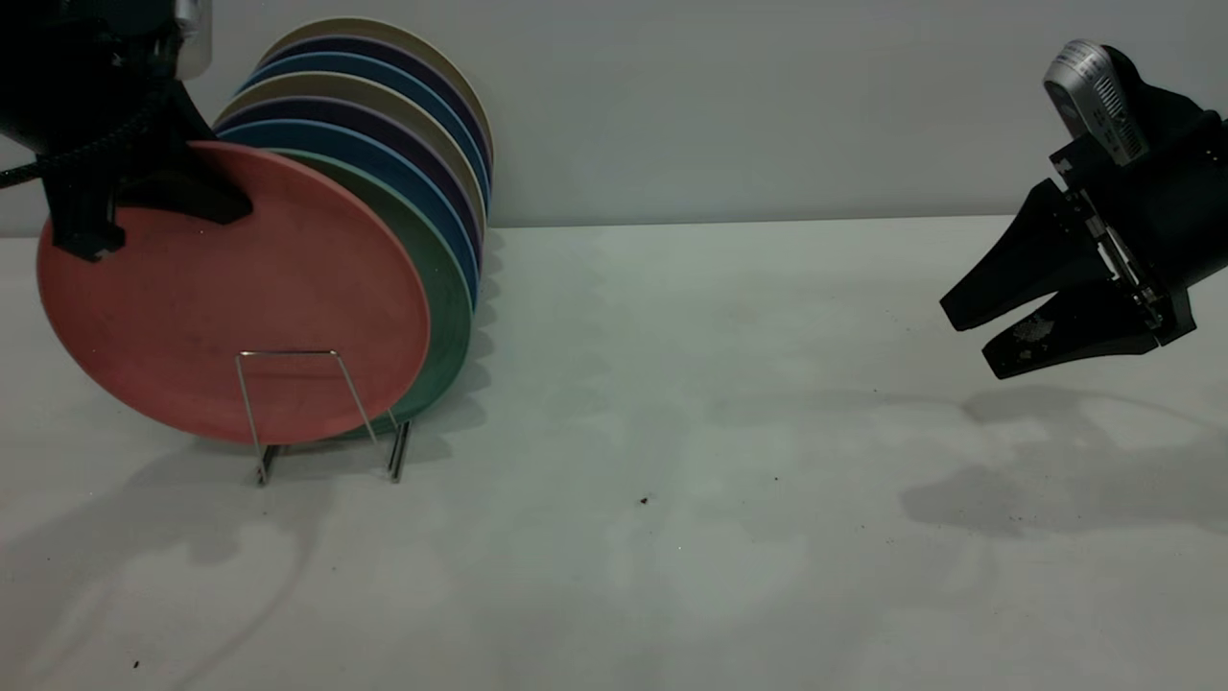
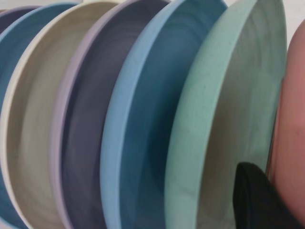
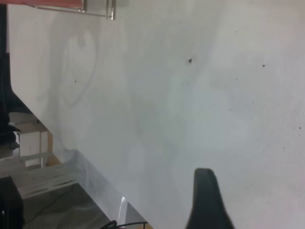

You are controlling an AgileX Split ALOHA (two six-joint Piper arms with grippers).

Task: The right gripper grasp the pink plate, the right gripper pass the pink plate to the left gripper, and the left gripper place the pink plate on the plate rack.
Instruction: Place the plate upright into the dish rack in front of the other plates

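White table (image 1: 672, 432) carries everything. Left gripper (image 1: 144, 206) pinches the pink plate's (image 1: 230, 297) upper rim; the plate stands on edge, broad face frontward, in the plate rack (image 1: 321, 413) near the table's left edge, beside the green plate (image 1: 446, 297). Right gripper (image 1: 988, 336) hovers with fingers spread above the right edge.
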